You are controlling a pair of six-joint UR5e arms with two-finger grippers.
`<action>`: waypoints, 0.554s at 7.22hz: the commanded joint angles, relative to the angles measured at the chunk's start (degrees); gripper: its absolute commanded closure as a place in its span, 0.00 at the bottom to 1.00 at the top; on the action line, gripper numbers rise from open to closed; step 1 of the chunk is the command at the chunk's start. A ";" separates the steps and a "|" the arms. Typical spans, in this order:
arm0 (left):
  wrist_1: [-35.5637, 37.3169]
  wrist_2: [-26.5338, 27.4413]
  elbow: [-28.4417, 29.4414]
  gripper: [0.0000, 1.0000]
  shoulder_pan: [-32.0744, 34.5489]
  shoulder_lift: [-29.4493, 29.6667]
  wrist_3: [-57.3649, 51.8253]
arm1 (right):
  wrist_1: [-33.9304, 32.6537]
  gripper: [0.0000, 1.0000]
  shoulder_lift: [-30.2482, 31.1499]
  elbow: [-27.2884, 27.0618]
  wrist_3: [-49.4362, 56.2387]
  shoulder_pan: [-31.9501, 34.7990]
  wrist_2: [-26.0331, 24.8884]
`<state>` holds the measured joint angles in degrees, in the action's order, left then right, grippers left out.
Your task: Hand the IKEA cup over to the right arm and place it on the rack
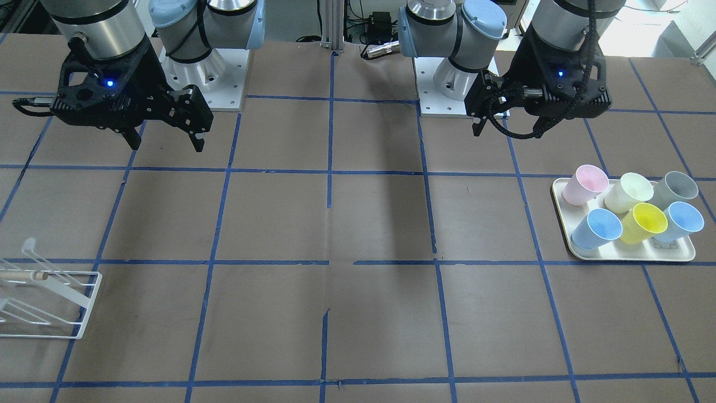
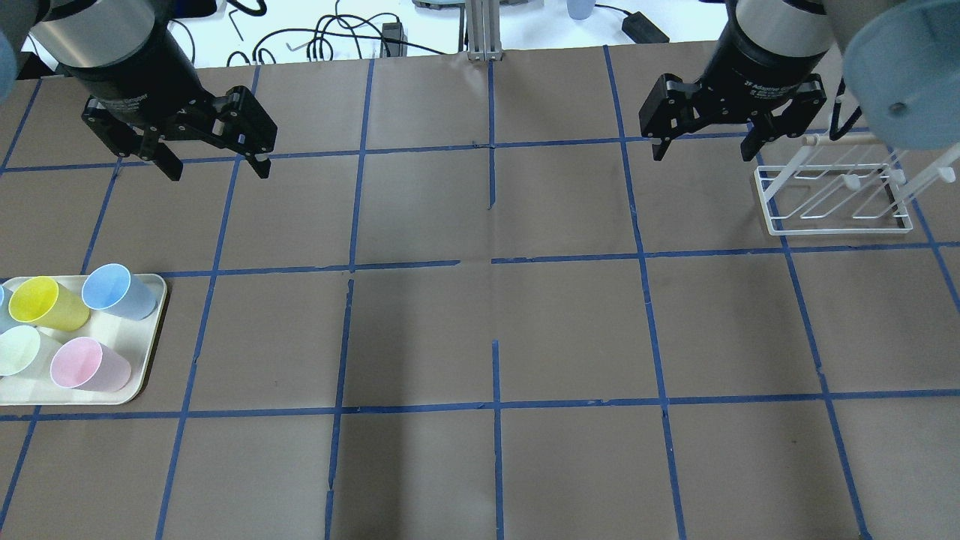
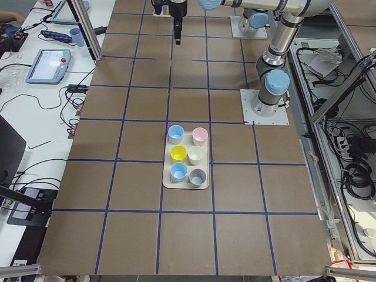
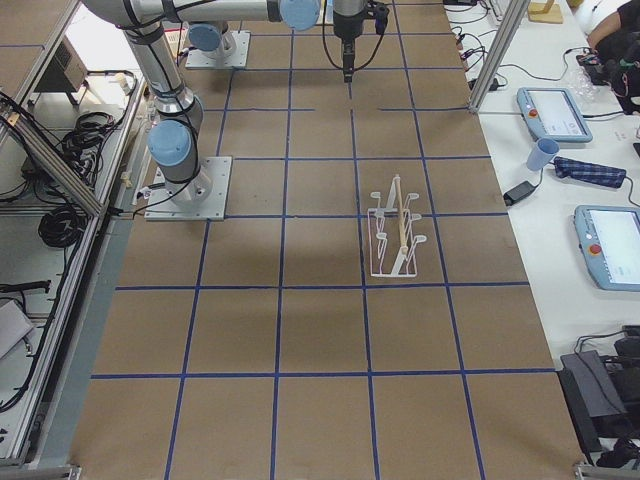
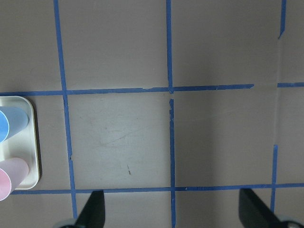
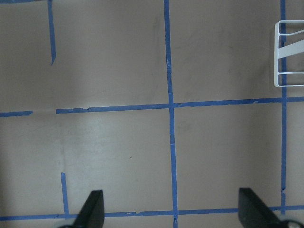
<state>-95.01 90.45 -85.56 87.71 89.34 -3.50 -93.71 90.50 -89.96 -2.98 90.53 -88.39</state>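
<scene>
Two pale blue IKEA cups point(image 1: 597, 228) point(image 1: 679, 221) stand upright on a cream tray point(image 1: 626, 254) with pink, pale yellow, yellow and grey cups. One blue cup point(image 2: 120, 291) shows in the overhead view and at the left wrist view's edge point(image 5: 7, 126). My left gripper point(image 2: 217, 169) is open and empty, high above the table, far behind the tray. My right gripper point(image 2: 705, 152) is open and empty, just left of the white wire rack point(image 2: 832, 196). The rack also shows in the front view point(image 1: 45, 296) and holds nothing.
The brown table has a grid of blue tape. The arm bases point(image 1: 201, 73) point(image 1: 453, 78) stand at the robot's edge. Tablets and a blue cup point(image 4: 541, 153) lie on the operators' bench beyond the table.
</scene>
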 commanded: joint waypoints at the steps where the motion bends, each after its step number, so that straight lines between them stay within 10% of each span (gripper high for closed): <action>1: -0.61 -0.45 -0.14 0.00 0.00 -0.31 -0.10 | 0.11 0.00 0.11 0.13 -0.01 0.00 -0.21; 4: -1.67 -0.01 -0.14 0.00 -1.66 -0.75 -3.08 | 0.02 0.00 0.20 -0.13 -0.10 0.00 -0.03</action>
<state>-96.32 90.38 -85.64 86.89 88.69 -4.97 -93.63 90.64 -89.99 -3.01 90.53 -88.60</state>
